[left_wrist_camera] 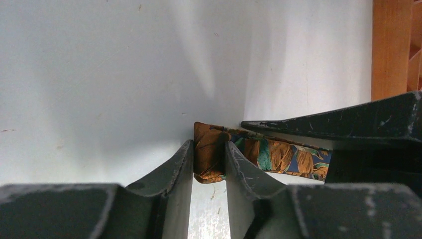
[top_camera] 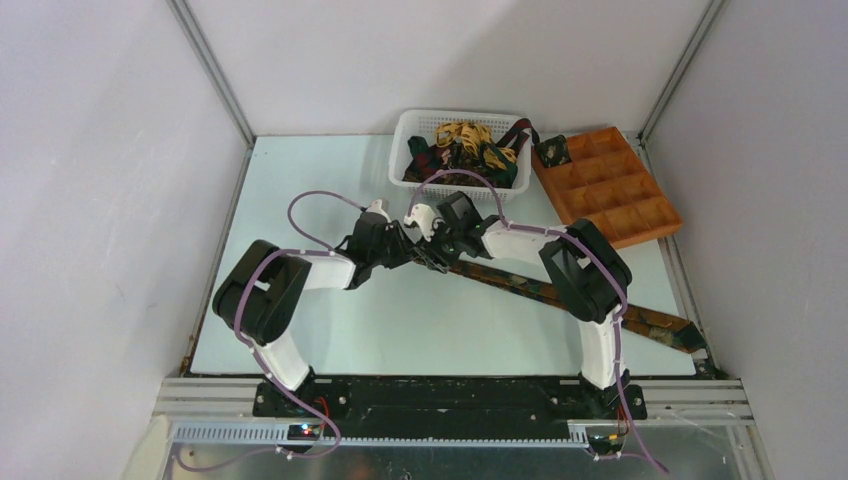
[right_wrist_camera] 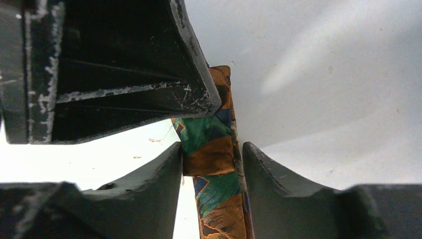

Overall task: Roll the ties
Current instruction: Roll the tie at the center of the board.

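Left gripper (left_wrist_camera: 209,152) narrowly parted, pinching the folded end of the orange-green patterned necktie (left_wrist_camera: 278,157). Right gripper (right_wrist_camera: 212,157) is open around the same necktie just beside it. The necktie runs diagonally across the pale table (top_camera: 330,180) to the near right corner; a white basket (top_camera: 405,150) of ties (top_camera: 465,140) and a wooden compartment tray (top_camera: 610,185) sit at the back, with white walls around.

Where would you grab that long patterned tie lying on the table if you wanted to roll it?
Probably the narrow end of the tie, near the middle of the table, coming straight down with a finger on each long edge. It lies flat, so only its edges give purchase, and a roll starts from an end.
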{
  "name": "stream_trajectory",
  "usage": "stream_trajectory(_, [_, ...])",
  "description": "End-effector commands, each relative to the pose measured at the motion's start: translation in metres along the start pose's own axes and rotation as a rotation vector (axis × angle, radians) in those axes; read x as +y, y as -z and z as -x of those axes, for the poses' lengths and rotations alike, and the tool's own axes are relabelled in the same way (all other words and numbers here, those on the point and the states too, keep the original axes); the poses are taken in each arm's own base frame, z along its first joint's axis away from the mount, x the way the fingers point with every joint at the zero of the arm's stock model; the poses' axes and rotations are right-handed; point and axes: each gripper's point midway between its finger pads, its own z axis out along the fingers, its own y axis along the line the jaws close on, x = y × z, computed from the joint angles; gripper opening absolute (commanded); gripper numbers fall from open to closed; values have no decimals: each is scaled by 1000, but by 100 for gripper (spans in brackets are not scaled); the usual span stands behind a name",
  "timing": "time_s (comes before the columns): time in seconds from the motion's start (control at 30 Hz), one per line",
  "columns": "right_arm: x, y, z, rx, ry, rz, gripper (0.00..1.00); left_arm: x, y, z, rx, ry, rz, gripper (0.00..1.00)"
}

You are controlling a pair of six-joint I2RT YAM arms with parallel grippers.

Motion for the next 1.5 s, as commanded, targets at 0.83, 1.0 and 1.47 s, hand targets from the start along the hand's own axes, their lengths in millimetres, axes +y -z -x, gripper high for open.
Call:
stream_trajectory(0.83, [1, 63, 66, -210, -664, -165, 19, -7, 0, 8, -31, -17, -17, 27])
stream_trajectory(1.0, [8, 45, 50, -158, -812, -145, 11, -7, -1, 9, -31, -19, -20, 27])
stream_trajectory(1.47, [3, 11, 5, -40, -944, -202, 6, -7, 2, 8, -31, -28, -20, 29])
